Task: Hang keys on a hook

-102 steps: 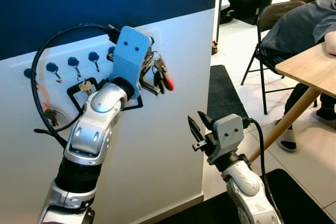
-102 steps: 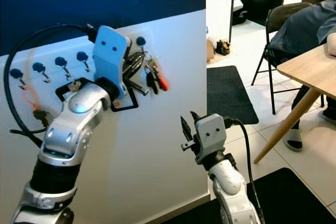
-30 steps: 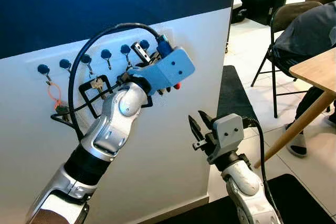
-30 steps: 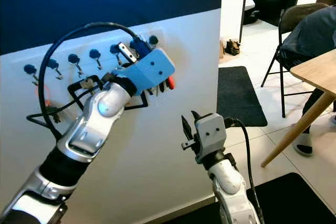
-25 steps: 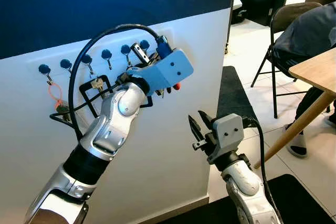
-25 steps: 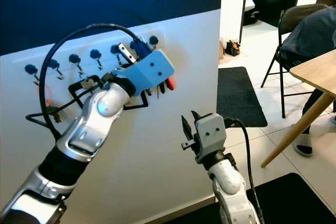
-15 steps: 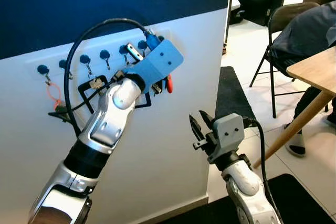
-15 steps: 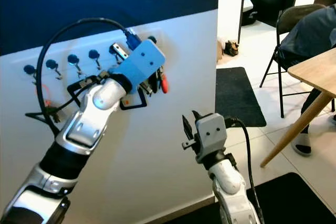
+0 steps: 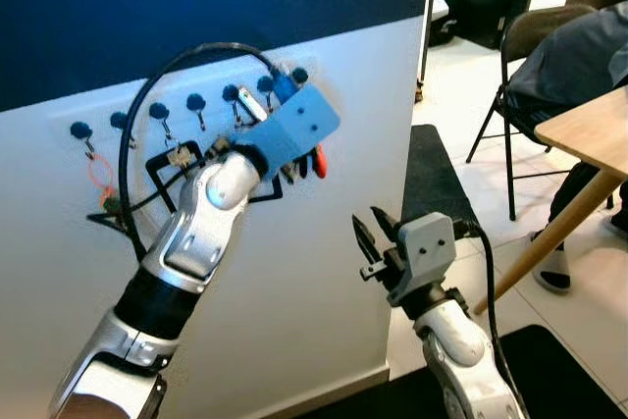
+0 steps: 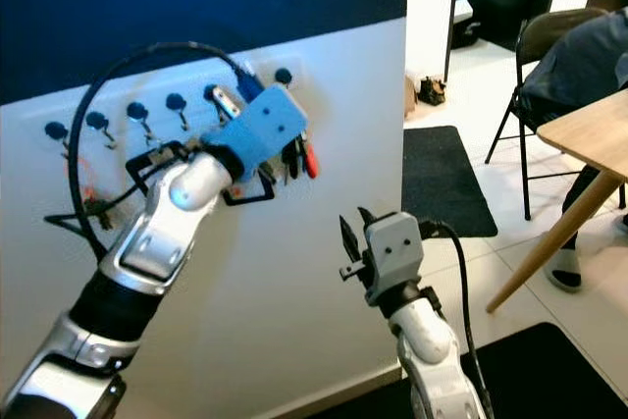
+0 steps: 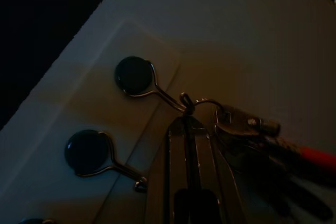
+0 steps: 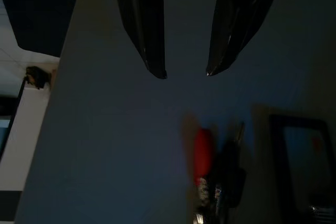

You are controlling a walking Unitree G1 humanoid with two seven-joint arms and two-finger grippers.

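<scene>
— How is the left arm (image 9: 196, 237) built?

— Silver, rounded shells are seen, joined by a black ribbed band. A light-blue boxy housing (image 9: 294, 130) sits behind the left gripper (image 11: 188, 124), with a black cable (image 9: 162, 71) looped from it.

— And the right arm (image 9: 461, 360)?

— Silver too, with a grey boxy housing (image 9: 424, 242) carrying two dark screws behind the right gripper (image 12: 184, 72); a black cable (image 9: 486, 282) runs back from it. Long, black, tapered fingers (image 12: 142, 24) are fitted.
</scene>
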